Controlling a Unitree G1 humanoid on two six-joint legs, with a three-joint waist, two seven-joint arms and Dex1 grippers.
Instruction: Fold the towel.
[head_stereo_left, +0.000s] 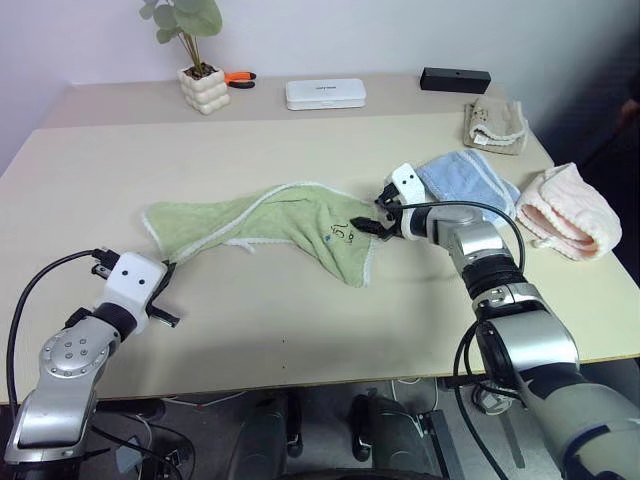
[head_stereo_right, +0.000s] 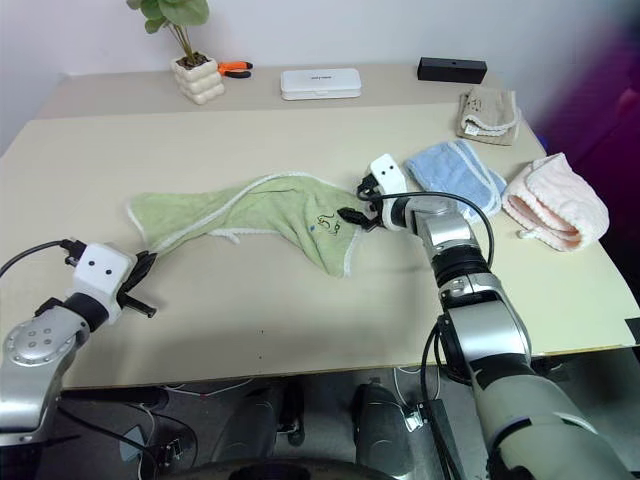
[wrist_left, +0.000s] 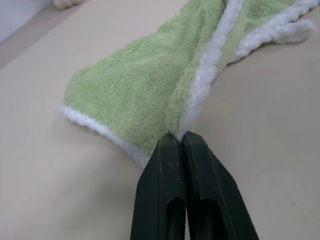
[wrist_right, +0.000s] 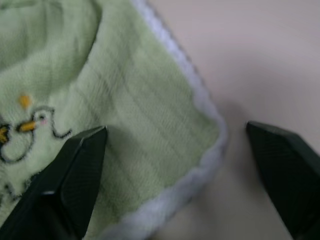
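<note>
Pinching towel (wrist_left: 150, 85) edge, left hand (wrist_left: 181, 142) closed, right hand (wrist_right: 175, 150) spread

The left gripper (wrist_left: 181, 137) has two black fingers (wrist_left: 160, 185) pressed tight together, pinching the white fuzzy edge of the soft light green towel (wrist_left: 145, 85). The towel lies spread and rumpled on the smooth tan table (wrist_left: 260, 130).

You can count four towels: one green towel (head_stereo_left: 290, 225), one blue towel (head_stereo_left: 467, 177), one pink towel (head_stereo_left: 565, 212), one beige towel (head_stereo_left: 494, 123). One potted plant (head_stereo_left: 195, 55), one white box (head_stereo_left: 325, 93), one black box (head_stereo_left: 455, 79), one pair of orange pliers (head_stereo_left: 239, 78).
</note>
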